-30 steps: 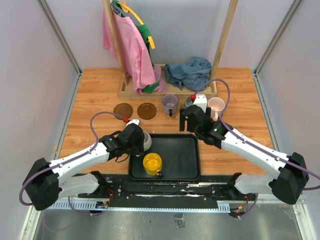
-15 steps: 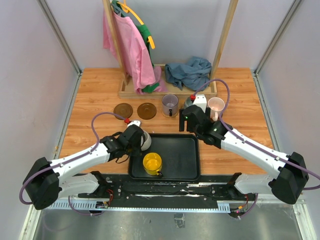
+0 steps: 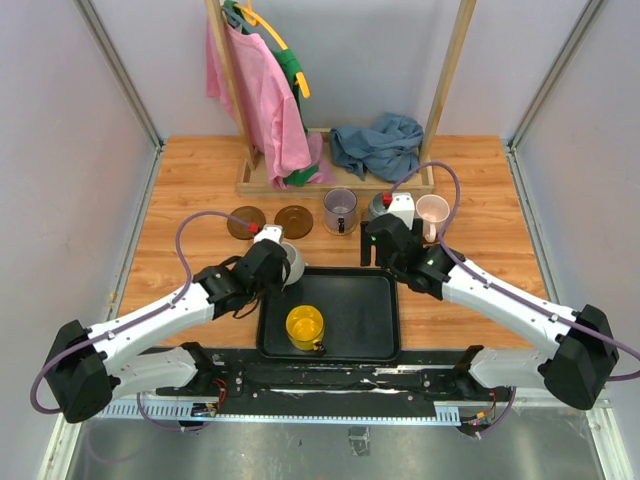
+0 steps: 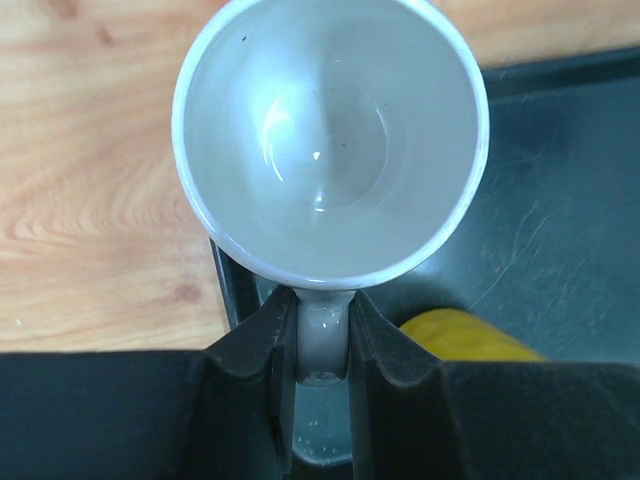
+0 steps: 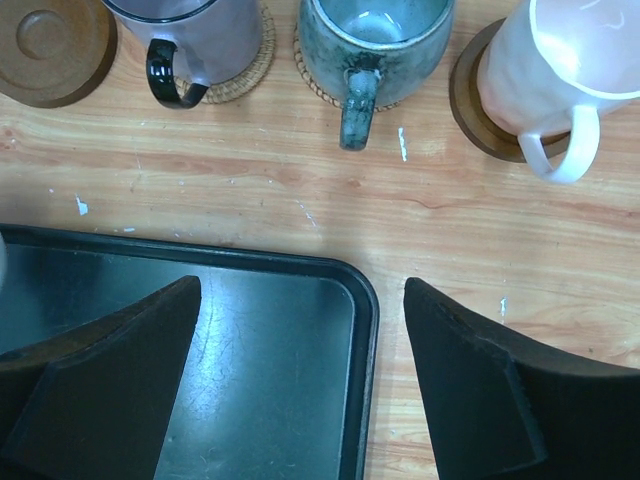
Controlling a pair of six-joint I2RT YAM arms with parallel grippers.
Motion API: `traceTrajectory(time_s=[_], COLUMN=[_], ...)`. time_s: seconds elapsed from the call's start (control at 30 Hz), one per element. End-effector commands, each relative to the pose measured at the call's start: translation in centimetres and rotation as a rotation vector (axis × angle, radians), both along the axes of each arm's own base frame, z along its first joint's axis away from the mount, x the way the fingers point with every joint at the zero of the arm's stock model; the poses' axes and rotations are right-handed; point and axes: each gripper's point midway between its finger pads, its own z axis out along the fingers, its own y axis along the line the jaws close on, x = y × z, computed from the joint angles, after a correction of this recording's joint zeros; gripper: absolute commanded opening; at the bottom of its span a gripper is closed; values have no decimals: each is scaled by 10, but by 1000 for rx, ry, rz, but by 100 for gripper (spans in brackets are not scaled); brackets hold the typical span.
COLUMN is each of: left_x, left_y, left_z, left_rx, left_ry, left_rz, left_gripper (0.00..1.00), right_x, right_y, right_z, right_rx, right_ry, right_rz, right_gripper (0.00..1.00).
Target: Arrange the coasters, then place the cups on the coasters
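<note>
Left hand (image 4: 322,322) is clamping the white cup (image 4: 330,140) by its handle. Best carrying it level, centring it on the bare brown coaster (image 3: 294,221). Right hand (image 5: 300,292) is hanging spread, empty.

- cream-white cup (image 4: 330,150): plain, glossy, pale grey-white inside
- yellow cup (image 3: 305,326): bright yellow body, dark handle
- pale purple cup (image 5: 195,35): lilac body, black handle
- grey cup (image 5: 375,40): mottled blue-grey glaze, lighter inside
- pink cup (image 5: 550,70): very pale pink, white handle
- dark brown coasters (image 3: 246,222): plain deep brown, faint ring pattern on the face
- tan coasters (image 5: 255,70): light tan, woven pattern at the rim
- tray (image 5: 250,330): black, with fine pale scratches
- table (image 3: 180,200): orange-brown wood grain
- garment (image 3: 265,100): pink; fabric (image 3: 292,80) beside it: green
- hanger (image 3: 285,40): yellow
- crumpled cloth (image 3: 378,145): blue-grey
- arms (image 3: 160,325): white links, black joints
- cables (image 3: 200,225): purple
</note>
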Motion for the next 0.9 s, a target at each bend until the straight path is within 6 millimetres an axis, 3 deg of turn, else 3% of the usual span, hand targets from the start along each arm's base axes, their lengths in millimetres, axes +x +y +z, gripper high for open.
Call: traceTrajectory(time_s=[0.0,0.2,0.37,0.57,0.87], left_x=[41,74,114,156,192], left_y=[-18,-12,-13,-12,-16], left_z=[63,75,82,68,42], left_rx=[-82,23,64,86,99], left_ry=[-234,-351,-401,-357,-274], left_rz=[31,95,111,114,104], left_gripper=[1,1,1,1,1], right_x=[0,-1,-4,-8,-9], right_y=[-12,-21,-30,-48,-65], right_z=[0,-1,-1,6,18], right_rx=[-9,-26,-41,-68,-79], right_ry=[-21,-31,-37,-61,-113], right_rz=[-51,-77,-97,-146,-194], right_gripper=[84,84,84,84,84])
